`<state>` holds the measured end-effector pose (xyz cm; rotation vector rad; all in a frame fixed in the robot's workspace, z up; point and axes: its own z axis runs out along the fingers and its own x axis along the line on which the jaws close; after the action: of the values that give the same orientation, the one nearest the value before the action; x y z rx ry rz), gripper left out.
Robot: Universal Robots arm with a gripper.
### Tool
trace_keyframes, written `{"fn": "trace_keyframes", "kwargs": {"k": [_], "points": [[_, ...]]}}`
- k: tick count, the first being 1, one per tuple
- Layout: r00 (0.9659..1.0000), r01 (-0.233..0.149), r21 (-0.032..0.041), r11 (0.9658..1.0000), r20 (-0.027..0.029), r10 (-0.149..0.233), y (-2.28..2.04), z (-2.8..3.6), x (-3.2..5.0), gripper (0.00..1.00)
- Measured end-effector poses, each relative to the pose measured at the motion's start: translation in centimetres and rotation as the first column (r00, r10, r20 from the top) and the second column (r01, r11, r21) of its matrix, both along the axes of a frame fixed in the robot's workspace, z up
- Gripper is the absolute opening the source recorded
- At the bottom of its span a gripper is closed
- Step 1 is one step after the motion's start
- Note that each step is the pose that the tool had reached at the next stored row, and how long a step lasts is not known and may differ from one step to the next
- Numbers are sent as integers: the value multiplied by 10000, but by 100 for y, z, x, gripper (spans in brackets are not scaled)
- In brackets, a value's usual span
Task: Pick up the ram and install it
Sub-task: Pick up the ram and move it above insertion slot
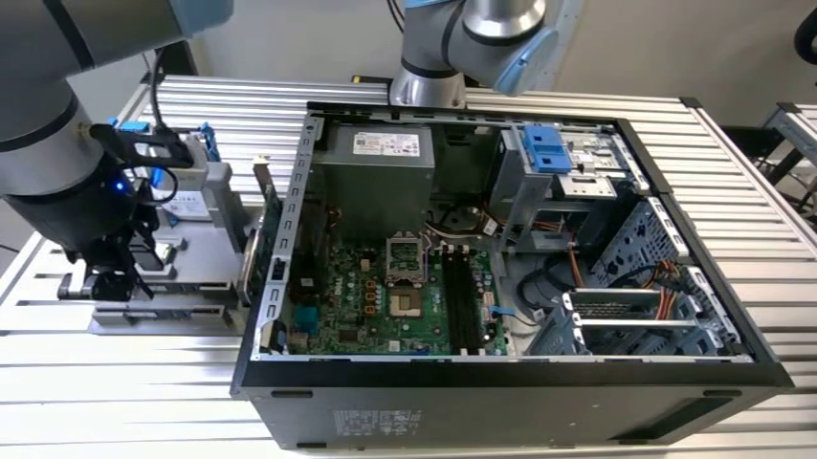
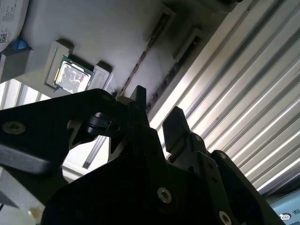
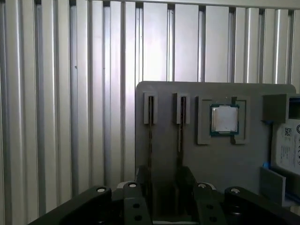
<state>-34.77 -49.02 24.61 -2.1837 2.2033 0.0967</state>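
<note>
The ram (image 3: 150,140), a thin dark stick, stands on edge in a slotted matte grey holder (image 3: 211,159) on the ribbed metal bench (image 3: 70,93). The black end effector (image 3: 164,178) is open and empty, close to it.

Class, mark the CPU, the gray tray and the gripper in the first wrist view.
CPU (image 3: 224,119): first wrist view, centre of its silver lid.
tray (image 3: 166,112): first wrist view, bare gray face between its two slots.
gripper (image 3: 164,172): first wrist view, midway between its open fingertips.
</note>
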Motion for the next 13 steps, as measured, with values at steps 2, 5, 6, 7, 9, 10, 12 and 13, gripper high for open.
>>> {"fn": "trace_keyframes", "kwargs": {"k": [2,5,6,7,9,10,12,13], "points": [[10000,16,-1,10000,-7,-16,-8,-35,1,100],[10000,41,-1,10000,-13,-41,-21,-90,1,100],[10000,49,-1,10000,-13,-49,-24,-108,1,100],[10000,55,-1,10000,-13,-55,-26,-126,1,100],[10000,63,-2,10000,-15,-63,-27,-162,1,100],[10000,65,-1,10000,-15,-65,-27,-181,2,100],[10000,71,-1,10000,-15,-71,-27,-218,2,100],[10000,74,-1,10000,-15,-74,-27,-235,2,100]]}}
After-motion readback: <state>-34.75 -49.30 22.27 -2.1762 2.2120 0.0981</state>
